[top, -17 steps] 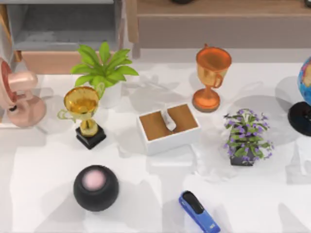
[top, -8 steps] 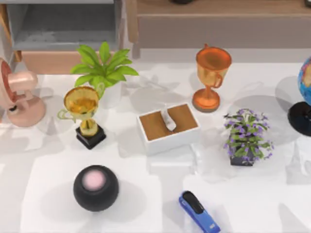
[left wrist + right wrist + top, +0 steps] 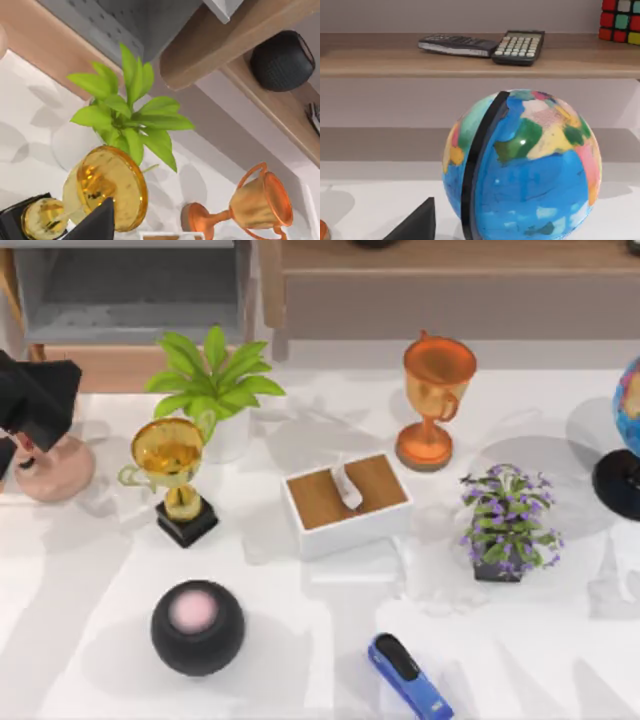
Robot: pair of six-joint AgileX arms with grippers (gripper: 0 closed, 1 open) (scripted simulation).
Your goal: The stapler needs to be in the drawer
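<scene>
Trophies: 2; stapler x1 outside drawer.

The drawer is sitting at the table's back left, with a plant just before it. A trophy is standing before the plant, and a ball nearer still. A tissue box is lying mid-table. The stapler is lying at the front edge, right of the ball. The left gripper is hovering at the left edge.
</scene>
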